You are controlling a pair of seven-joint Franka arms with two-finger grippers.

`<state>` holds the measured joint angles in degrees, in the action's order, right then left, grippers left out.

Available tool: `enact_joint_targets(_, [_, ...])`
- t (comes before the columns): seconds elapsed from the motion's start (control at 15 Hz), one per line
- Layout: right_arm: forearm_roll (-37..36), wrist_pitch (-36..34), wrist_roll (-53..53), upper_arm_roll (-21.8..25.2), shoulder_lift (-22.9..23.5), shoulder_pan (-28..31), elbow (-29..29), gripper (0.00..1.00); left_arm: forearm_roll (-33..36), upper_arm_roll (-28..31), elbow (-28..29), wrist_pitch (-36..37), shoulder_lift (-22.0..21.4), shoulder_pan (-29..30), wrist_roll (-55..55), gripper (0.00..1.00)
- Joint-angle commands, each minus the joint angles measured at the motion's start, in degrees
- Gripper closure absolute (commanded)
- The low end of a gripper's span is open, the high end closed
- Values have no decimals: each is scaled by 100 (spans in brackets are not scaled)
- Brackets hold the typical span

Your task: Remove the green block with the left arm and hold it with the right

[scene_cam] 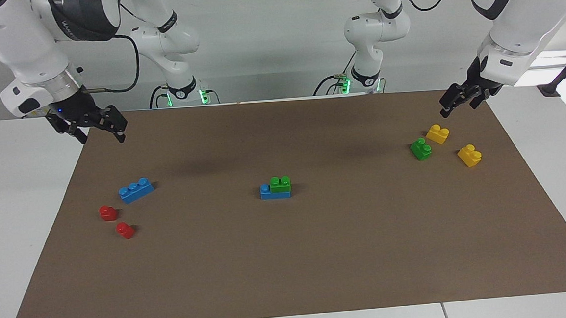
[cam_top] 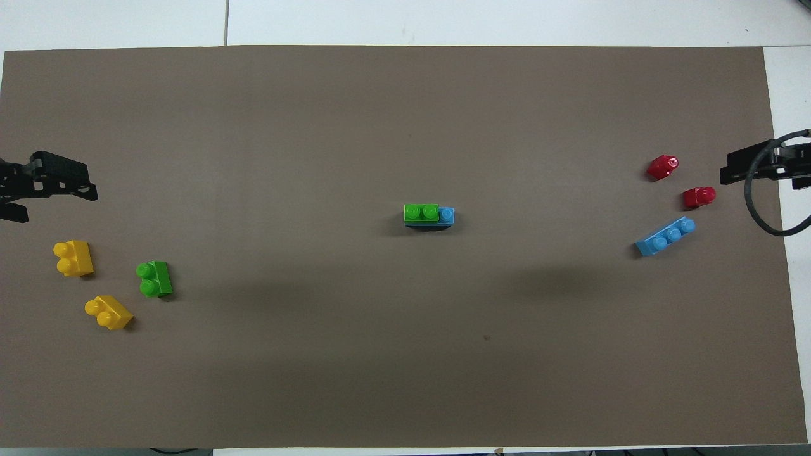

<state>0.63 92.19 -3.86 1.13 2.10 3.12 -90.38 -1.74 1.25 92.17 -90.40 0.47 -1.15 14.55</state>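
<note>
Green block [scene_cam: 280,184] (mid-mat) tops blue brick [scene_cam: 269,193].

I count green bricks: 2 [scene_cam: 280,184] [scene_cam: 421,149] | blue bricks: 2 [scene_cam: 136,189] [scene_cam: 265,192] | yellow bricks: 2 [scene_cam: 437,134] [scene_cam: 469,155] | red bricks: 2 [scene_cam: 108,212] [scene_cam: 125,230] | my pincers: 2 [scene_cam: 98,133] [scene_cam: 458,105]

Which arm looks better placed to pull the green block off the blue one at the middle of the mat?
Neither clearly: left gripper and right gripper both hang at the mat's ends, similarly distant from the green block atop the blue brick.

Two-stud block [scene_cam: 280,184] stacked on three-stud block [scene_cam: 271,192], mat [scene_cam: 318,255] centre.
</note>
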Motion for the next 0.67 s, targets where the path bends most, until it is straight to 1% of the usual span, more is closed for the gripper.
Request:
enact_joint_targets(0.0, [-36,106,-955,-51,-78,-22,-103,0,-72,24,161,-48,-223,-122,617,0])
enact_joint_targets(0.13, [-10,106,-1885,-95,-104,-22,-173,1,-72,15,161,-48,-249,-201,1134,0])
enact_joint_targets(0.33, [16,124,-3099,-165,-130,-57,-243,2,-72,15,161,-66,-249,-359,2390,0])
enact_joint_targets(0.47, [25,115,-4144,-183,-148,-188,-270,3,-81,15,161,-66,-249,-456,3015,0])
enact_joint_targets(0.53, [112,89,-4575,-183,-139,-259,-270,3,-81,15,161,-57,-249,-474,3262,0])
enact_joint_targets(0.6, [357,71,-4937,-183,-139,-259,-279,3,-89,15,161,-48,-249,-491,3578,0])
